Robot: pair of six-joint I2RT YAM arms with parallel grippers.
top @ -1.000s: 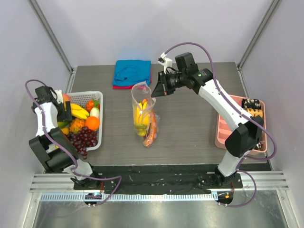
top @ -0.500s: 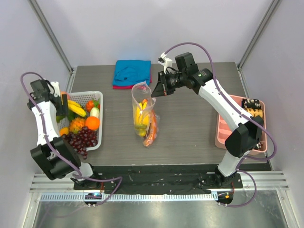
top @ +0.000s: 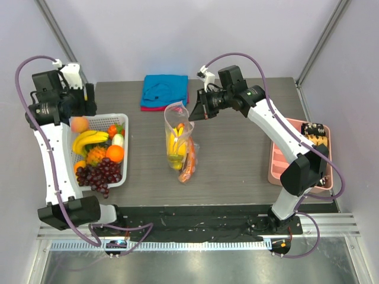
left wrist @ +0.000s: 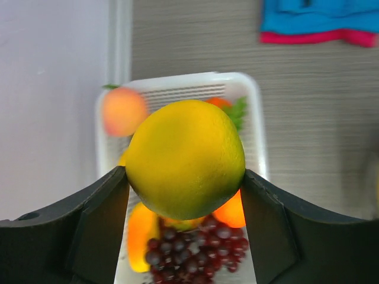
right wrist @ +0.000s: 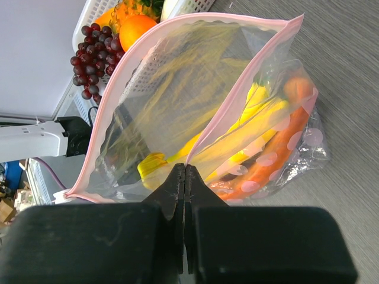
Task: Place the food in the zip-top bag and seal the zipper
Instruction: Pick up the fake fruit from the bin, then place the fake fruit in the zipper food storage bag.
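Left wrist view puts the yellow round fruit squarely between the fingers of the left gripper, which are spread wide and press on its two sides. The white basket and other fruit are below it. From the top view we see that arm raised over the far left of the table, well apart from the zip-top bag, which stands near the middle with its mouth up. The right gripper is closed tight, pinching the bag's mouth edge at the pink zipper strip, so the lips gape apart. Banana pieces and a carrot piece already lie inside. We judge the carry across to be the risky part. The fruit is smooth and curved and is held only at its widest girth, so a quick swing could squeeze it out of the grip, and it would likely roll away. At the bag, the opening looks only a little wider than the fruit and is held at a single point. A release slightly off centre could catch a lip, tug the strip out of the right fingers or fold the mouth shut. A drop from too high could tip the loaded bag and spill what is in it.
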